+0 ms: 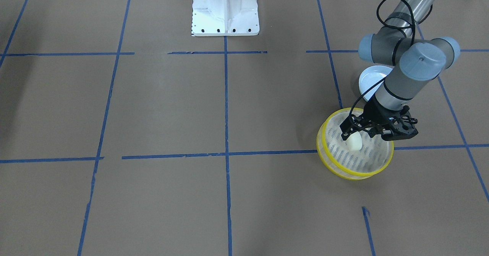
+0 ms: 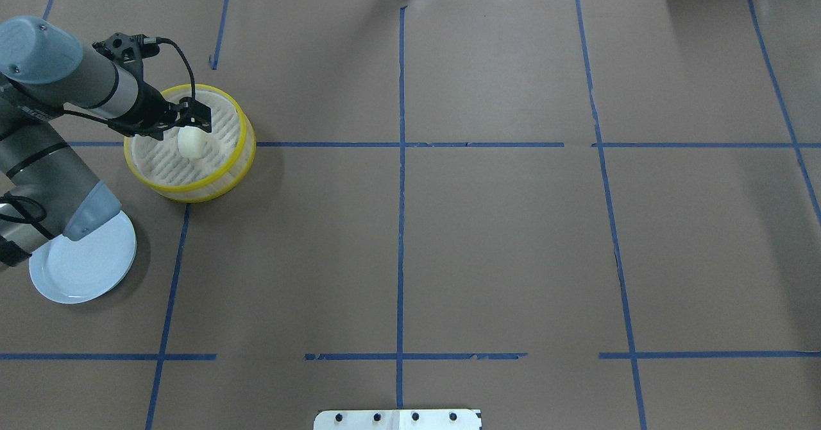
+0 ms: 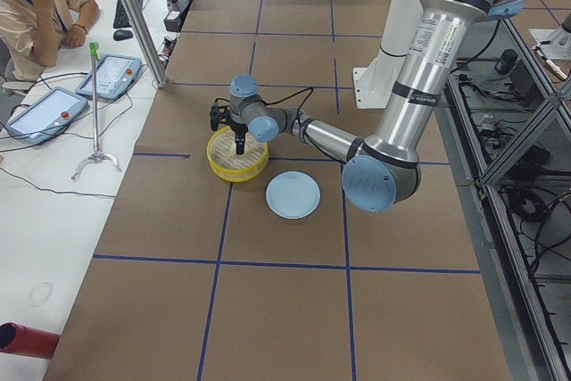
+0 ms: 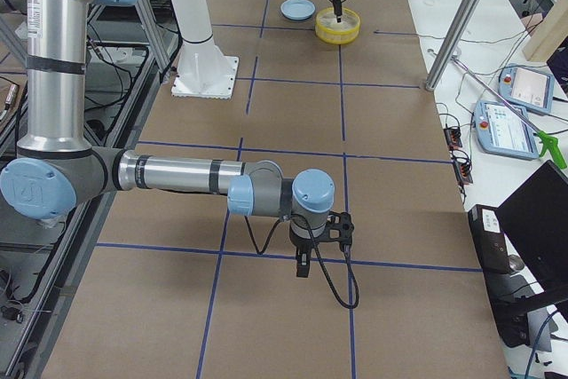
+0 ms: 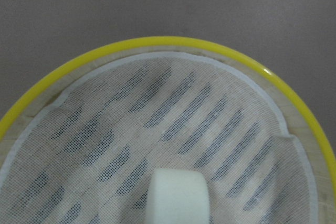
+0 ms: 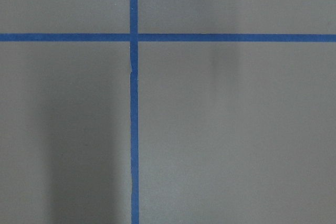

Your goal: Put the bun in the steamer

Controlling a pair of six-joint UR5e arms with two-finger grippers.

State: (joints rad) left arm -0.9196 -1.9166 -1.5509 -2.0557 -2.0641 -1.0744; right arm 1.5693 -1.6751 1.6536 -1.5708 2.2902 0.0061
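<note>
The steamer (image 2: 238,154), a round basket with yellow rims and a whitish slotted floor, stands at the table's left side. It also shows in the front view (image 1: 329,160) and fills the left wrist view (image 5: 173,43). The cream-white bun (image 2: 190,142) rests on the steamer's floor near its middle, and shows in the front view (image 1: 354,142) and the left wrist view (image 5: 177,195). My left gripper (image 2: 181,124) hangs just above the bun, jaws spread wider than it. My right gripper (image 4: 303,265) shows only in the right side view, and it is open.
A pale blue plate (image 2: 83,260) lies on the brown paper beside the steamer, partly under my left arm's wrist. Blue tape lines (image 2: 401,144) cross the table. The white robot base (image 1: 225,9) stands at the table's near edge. Operators' tablets (image 3: 111,73) sit beyond the far edge.
</note>
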